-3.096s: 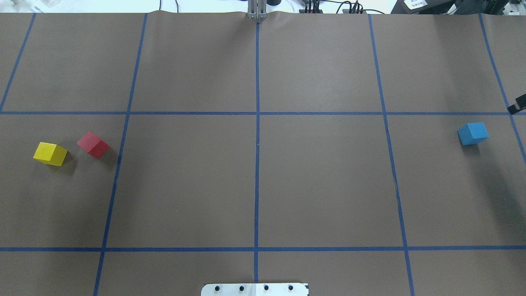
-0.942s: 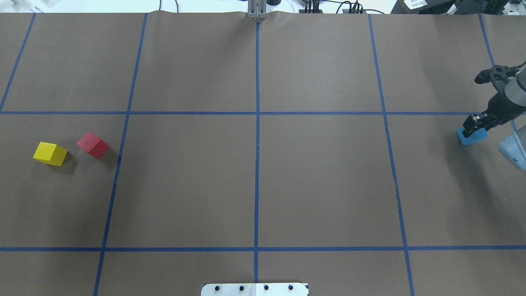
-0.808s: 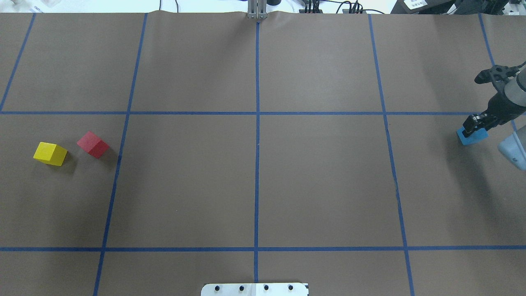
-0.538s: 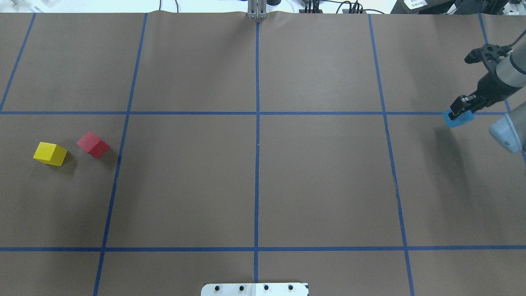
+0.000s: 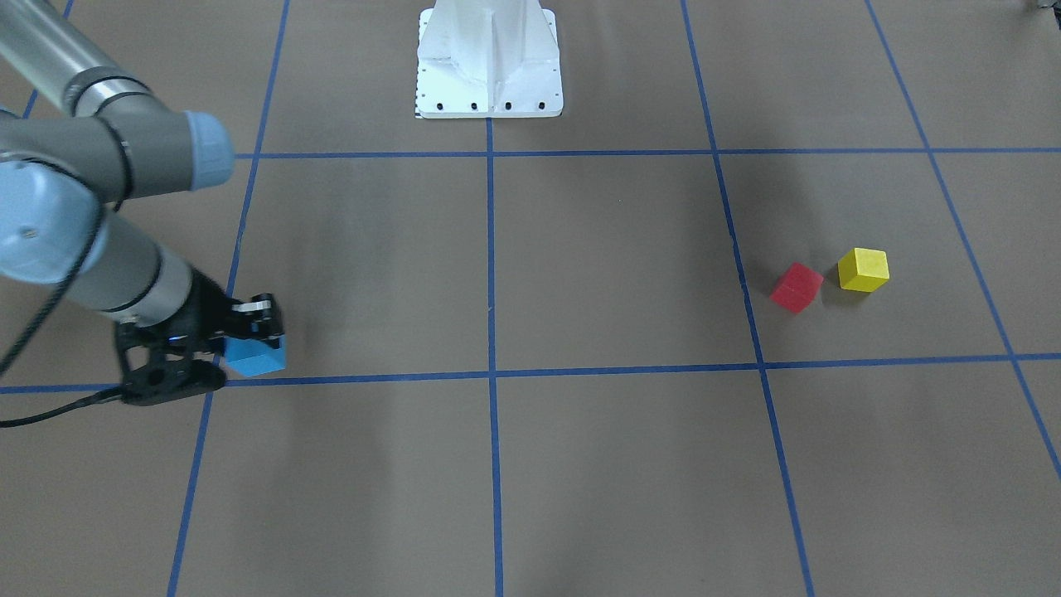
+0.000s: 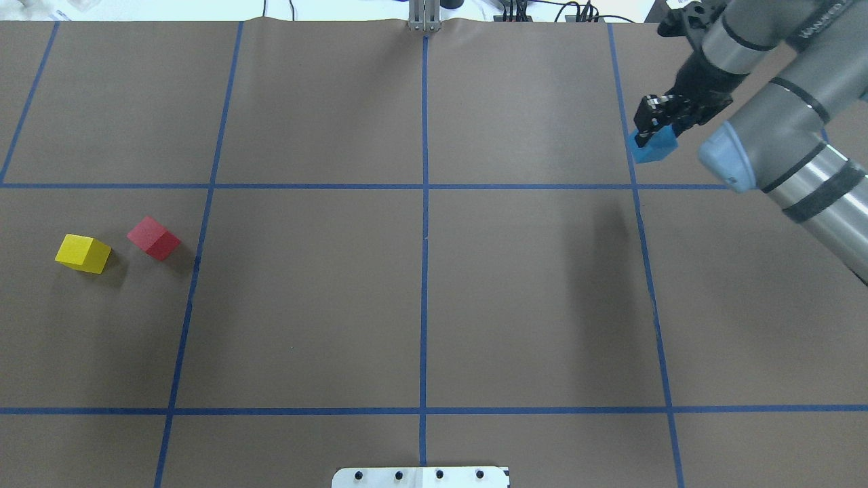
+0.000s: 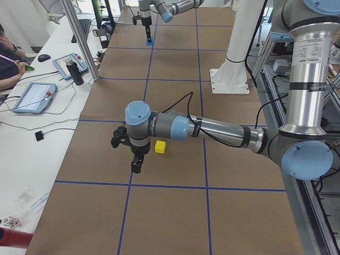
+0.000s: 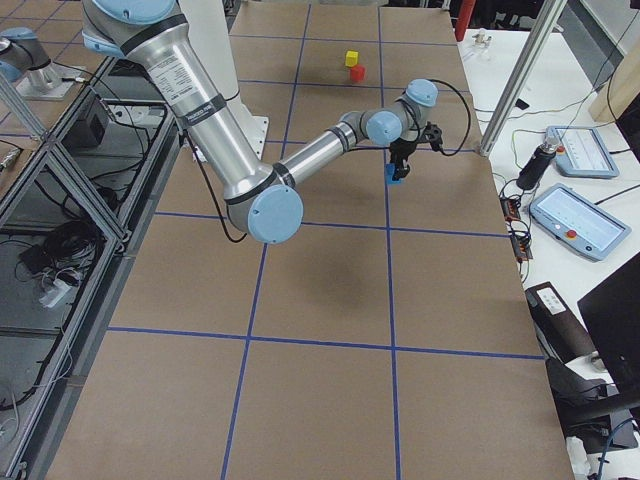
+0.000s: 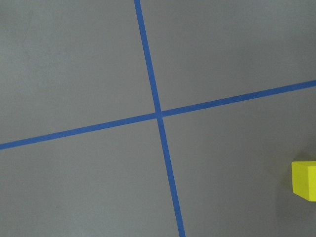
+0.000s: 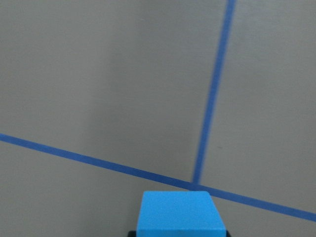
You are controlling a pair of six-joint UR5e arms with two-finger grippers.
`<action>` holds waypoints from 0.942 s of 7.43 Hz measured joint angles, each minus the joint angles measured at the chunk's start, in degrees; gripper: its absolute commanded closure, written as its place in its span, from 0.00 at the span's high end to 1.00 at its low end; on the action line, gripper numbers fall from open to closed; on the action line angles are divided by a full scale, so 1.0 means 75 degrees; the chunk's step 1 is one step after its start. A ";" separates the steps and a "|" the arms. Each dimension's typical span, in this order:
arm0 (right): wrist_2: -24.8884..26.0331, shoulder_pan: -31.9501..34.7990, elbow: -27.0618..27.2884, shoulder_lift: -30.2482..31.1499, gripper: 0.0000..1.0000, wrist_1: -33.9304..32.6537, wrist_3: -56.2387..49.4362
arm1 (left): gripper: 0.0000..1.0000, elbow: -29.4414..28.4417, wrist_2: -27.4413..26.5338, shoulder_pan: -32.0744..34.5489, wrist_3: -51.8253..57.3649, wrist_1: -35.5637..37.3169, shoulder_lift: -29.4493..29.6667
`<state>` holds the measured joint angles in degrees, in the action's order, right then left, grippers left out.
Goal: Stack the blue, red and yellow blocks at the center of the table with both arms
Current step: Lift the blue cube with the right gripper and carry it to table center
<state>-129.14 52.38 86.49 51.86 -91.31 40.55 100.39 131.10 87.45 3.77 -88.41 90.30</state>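
Observation:
My right gripper [image 6: 655, 130] is shut on the blue block [image 6: 655, 148] and holds it above the table, right of centre; the block also shows in the right wrist view [image 10: 180, 215] and in the front view [image 5: 257, 356]. The red block [image 6: 154, 238] and the yellow block [image 6: 83, 253] lie close together on the table's left side. My left gripper [image 7: 136, 166] shows only in the exterior left view, above the table beside the yellow block [image 7: 160, 147]; I cannot tell whether it is open or shut. The left wrist view catches the yellow block [image 9: 304, 180] at its right edge.
Brown paper with a blue tape grid covers the table. The robot's white base plate [image 6: 420, 477] sits at the near middle edge. Tablets and cables lie on the side bench [image 7: 37, 95] beyond the far edge.
My right gripper came down on the blue block at the right edge, closed on it, lifted it, and has carried it leftward and away from the robot. The red and yellow blocks have not moved.

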 measured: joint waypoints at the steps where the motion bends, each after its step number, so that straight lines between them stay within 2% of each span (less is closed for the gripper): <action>1: 0.0404 -0.0636 -0.0398 -0.0821 0.00 -0.0173 0.0833 | 1.00 -0.0018 0.0002 0.0000 -0.0016 -0.0004 0.0003; 3: 0.1137 -0.1668 -0.1533 -0.2231 0.00 -0.0392 0.1865 | 1.00 -0.0044 0.0004 0.0000 -0.0026 -0.0011 0.0006; 4: 0.1312 -0.1919 -0.1879 -0.2556 0.00 -0.0397 0.2243 | 1.00 -0.0076 0.0004 0.0000 -0.0025 -0.0012 0.0010; 7: 0.1425 -0.2235 -0.2308 -0.2758 0.00 -0.0372 0.2501 | 1.00 -0.0339 0.0004 -0.0004 -0.0040 -0.0317 0.0018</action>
<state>-118.45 35.62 69.18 31.17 -94.10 59.30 97.84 131.13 87.42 3.47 -90.79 90.43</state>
